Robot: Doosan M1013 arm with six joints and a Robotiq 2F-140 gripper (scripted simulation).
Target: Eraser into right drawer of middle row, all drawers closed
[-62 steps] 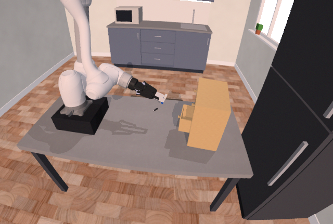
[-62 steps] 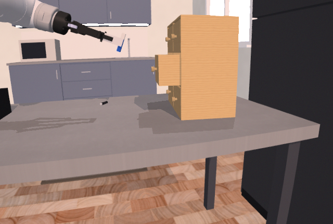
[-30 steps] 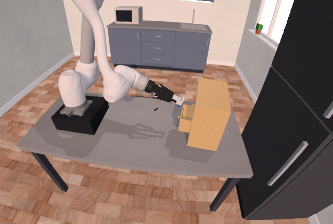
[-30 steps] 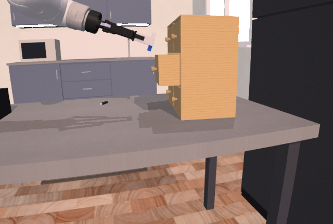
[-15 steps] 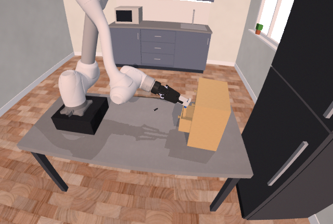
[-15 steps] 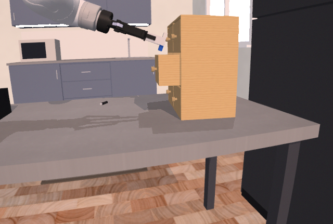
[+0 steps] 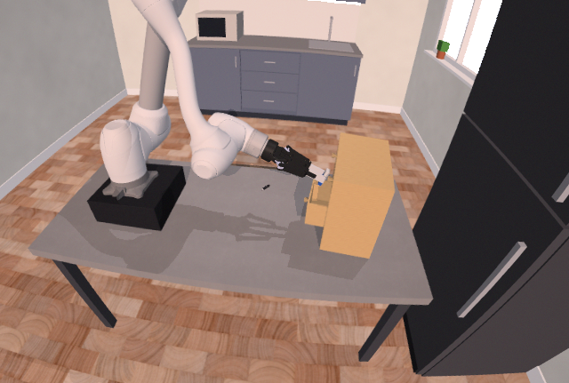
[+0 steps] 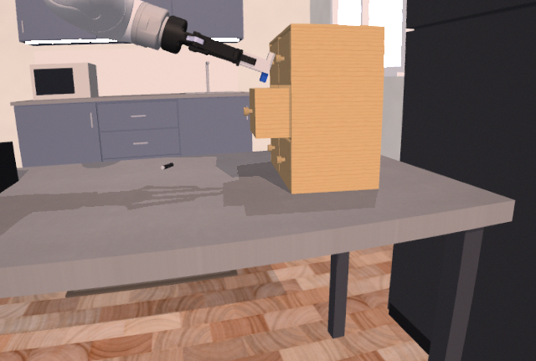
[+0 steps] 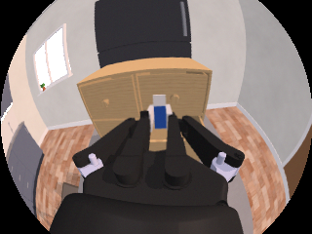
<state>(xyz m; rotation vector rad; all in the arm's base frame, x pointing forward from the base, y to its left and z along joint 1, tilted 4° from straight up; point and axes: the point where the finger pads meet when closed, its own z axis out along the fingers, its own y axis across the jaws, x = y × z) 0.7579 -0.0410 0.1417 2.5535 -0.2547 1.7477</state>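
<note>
Hanging over 1 open wooden drawer [image 7: 316,214] [image 8: 271,112], the small blue block-shaped eraser [image 7: 320,183] [image 8: 263,77] [image 9: 160,117] sits clamped in the nearly closed black gripper [image 7: 320,175] [image 8: 260,65] [image 9: 160,110]!

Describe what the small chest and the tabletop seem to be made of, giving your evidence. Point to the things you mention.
Small chest [image 7: 358,218] [image 8: 335,110] [image 9: 112,107]: probably pale wood, smooth and matt; fine grain lines show.

Tabletop [image 7: 206,250] [image 8: 172,227]: possibly stone or concrete, dull grey, faintly mottled; laminate could look similar.

Small chest [image 7: 357,195] [image 8: 335,110] [image 9: 114,95], the landmark, standing on the table [image 7: 206,250] [image 8: 260,235]. Open drawer [image 7: 316,213] [image 8: 271,112]: projecting from its front, right side, middle row. My gripper [image 7: 319,175] [image 8: 259,63] [image 9: 160,110]: before the chest, above that drawer. Marker-like object [image 7: 265,187] [image 8: 167,166]: on the table, before the chest.
</note>
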